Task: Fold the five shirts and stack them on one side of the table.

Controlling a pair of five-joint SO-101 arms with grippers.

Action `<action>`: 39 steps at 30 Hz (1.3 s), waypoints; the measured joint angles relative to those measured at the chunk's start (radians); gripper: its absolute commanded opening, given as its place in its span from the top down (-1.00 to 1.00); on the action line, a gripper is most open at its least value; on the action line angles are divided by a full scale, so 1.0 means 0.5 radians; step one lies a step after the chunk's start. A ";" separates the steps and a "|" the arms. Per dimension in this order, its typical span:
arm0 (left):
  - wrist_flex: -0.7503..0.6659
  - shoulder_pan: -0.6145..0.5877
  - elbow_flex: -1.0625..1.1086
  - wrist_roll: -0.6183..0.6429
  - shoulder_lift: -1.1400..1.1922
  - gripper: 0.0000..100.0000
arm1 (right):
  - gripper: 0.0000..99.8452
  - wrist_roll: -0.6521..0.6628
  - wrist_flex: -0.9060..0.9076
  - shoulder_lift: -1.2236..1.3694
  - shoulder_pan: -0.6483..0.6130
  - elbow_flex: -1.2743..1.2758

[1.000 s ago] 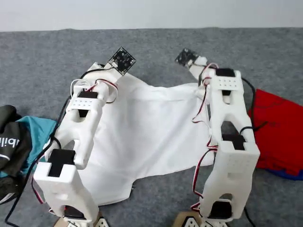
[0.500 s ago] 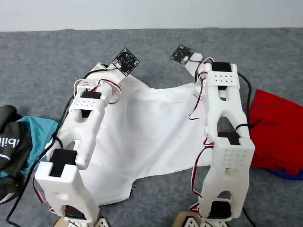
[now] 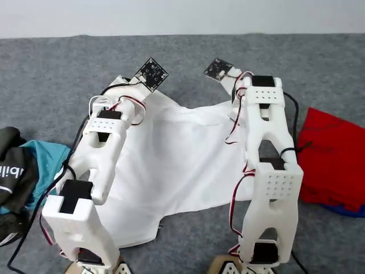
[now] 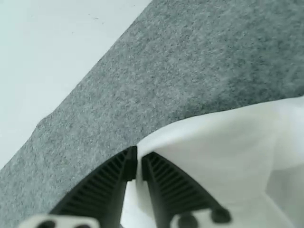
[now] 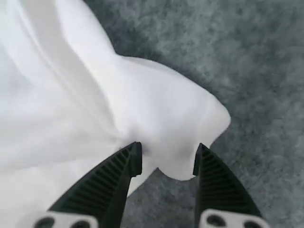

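A white shirt [image 3: 177,160] lies spread on the grey table [image 3: 188,57] between my two arms. In the left wrist view, my left gripper [image 4: 137,159] is shut on the shirt's far left edge [image 4: 228,152], its dark fingers pinching the cloth well above the felt. In the right wrist view, my right gripper [image 5: 166,159] is open, and a rounded corner of the white shirt [image 5: 161,114] sits between its fingers. In the high view, the left arm [image 3: 100,148] reaches over the shirt's far left corner and the right arm [image 3: 268,131] over its far right corner.
A red shirt [image 3: 333,160] lies crumpled at the right edge with a blue one [image 3: 348,210] peeking out under it. At the left edge a teal shirt [image 3: 43,157] and a black one [image 3: 11,171] are bunched together. Bare grey felt stretches behind the arms.
The right arm has shifted only slightly to the left, and its wrist is still over the shirt's corner. The left arm has barely moved.
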 measured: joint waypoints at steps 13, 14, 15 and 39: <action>0.000 -0.052 0.000 0.000 -0.169 0.99 | 0.86 0.163 0.083 0.037 -0.009 -0.270; 0.000 -0.052 0.000 0.000 -0.209 0.99 | 0.86 0.160 0.114 0.037 -0.009 -0.319; 0.000 -0.049 0.000 0.000 -0.239 0.99 | 0.86 0.166 0.144 0.037 -0.009 -0.368; 0.000 -0.021 0.000 0.000 -0.199 0.99 | 0.62 0.000 0.543 0.313 -0.089 -0.614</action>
